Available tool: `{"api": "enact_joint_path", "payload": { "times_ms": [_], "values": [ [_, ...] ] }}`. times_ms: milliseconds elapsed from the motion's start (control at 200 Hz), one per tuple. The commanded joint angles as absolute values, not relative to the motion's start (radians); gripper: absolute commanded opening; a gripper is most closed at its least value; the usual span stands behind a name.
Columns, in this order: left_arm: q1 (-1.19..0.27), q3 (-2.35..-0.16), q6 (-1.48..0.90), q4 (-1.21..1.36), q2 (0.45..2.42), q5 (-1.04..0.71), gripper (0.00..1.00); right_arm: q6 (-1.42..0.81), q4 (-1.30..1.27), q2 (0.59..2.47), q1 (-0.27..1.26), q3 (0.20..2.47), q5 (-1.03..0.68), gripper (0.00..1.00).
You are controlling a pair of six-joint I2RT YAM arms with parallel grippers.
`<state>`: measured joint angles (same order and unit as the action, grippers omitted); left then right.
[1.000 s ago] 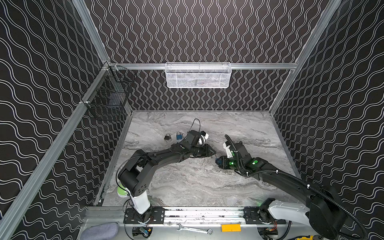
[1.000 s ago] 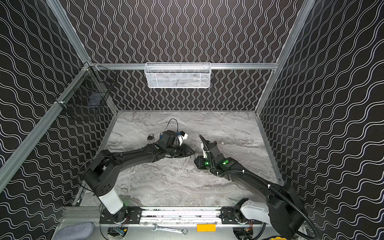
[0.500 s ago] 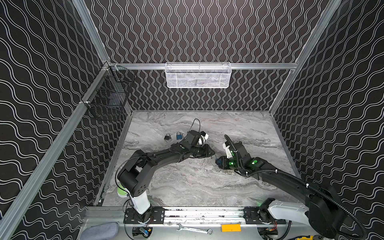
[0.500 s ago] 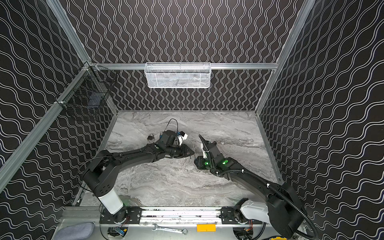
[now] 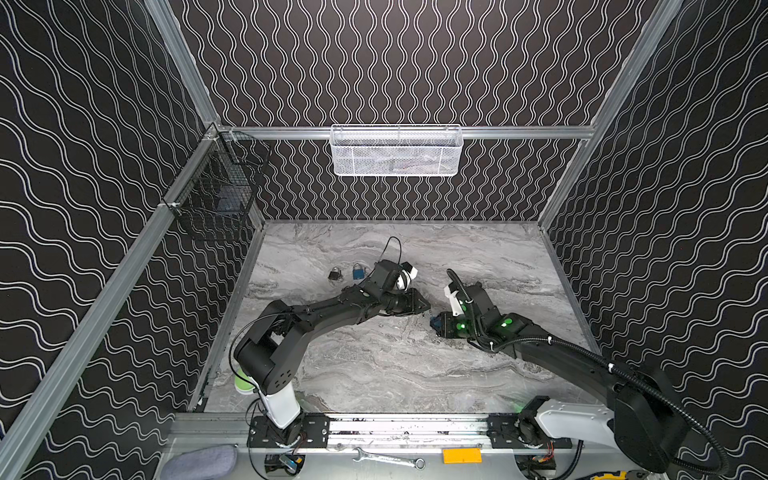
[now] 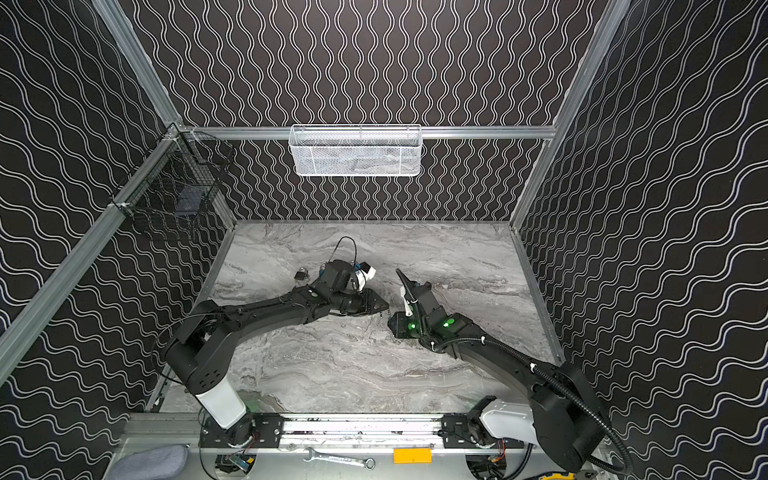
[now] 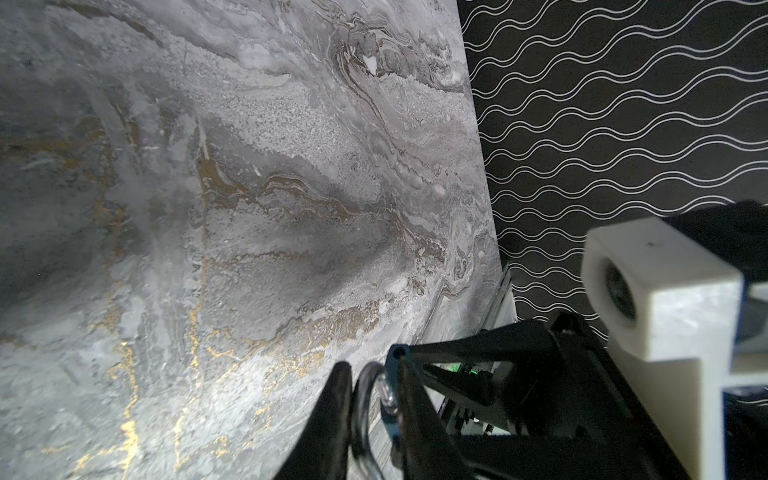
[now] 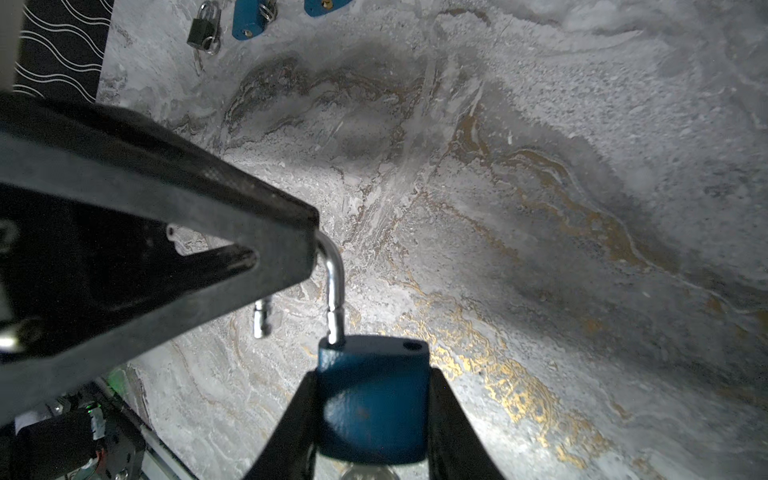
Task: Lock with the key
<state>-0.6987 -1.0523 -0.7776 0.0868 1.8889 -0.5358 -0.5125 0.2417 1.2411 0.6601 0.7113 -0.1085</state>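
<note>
Marble tabletop (image 5: 374,374), wavy black walls (image 5: 395,62); right end effector (image 8: 372,374) tight on blue padlock (image 8: 374,415); left end effector (image 7: 370,365) tight on shackle (image 8: 336,286)

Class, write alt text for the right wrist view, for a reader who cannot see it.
The right gripper holds a blue padlock by its body. Its shackle is open, and the left gripper pinches the bend. Farther off on the marble table lie a black padlock and two more blue ones.

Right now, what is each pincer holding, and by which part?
The right pincer grips the blue padlock by its body; the left pincer pinches its open shackle at the bend.
</note>
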Motion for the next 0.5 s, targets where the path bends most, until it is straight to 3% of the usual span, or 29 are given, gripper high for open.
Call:
{"api": "enact_joint_path", "payload": {
  "times_ms": [0, 270, 495],
  "values": [
    [-0.698, -1.06, -0.762, 0.107, 1.894, -0.552, 0.23, -0.504, 0.226, 1.243, 0.66, 0.724, -0.104, 0.16],
    [-0.699, -1.069, -0.755, 0.088, 1.894, -0.543, 0.21, -0.502, 0.23, 1.243, 0.661, 0.728, -0.103, 0.17],
    [-0.702, -1.074, -0.739, 0.067, 1.89, -0.529, 0.12, -0.502, 0.227, 1.241, 0.661, 0.729, -0.101, 0.18]
  ]
}}
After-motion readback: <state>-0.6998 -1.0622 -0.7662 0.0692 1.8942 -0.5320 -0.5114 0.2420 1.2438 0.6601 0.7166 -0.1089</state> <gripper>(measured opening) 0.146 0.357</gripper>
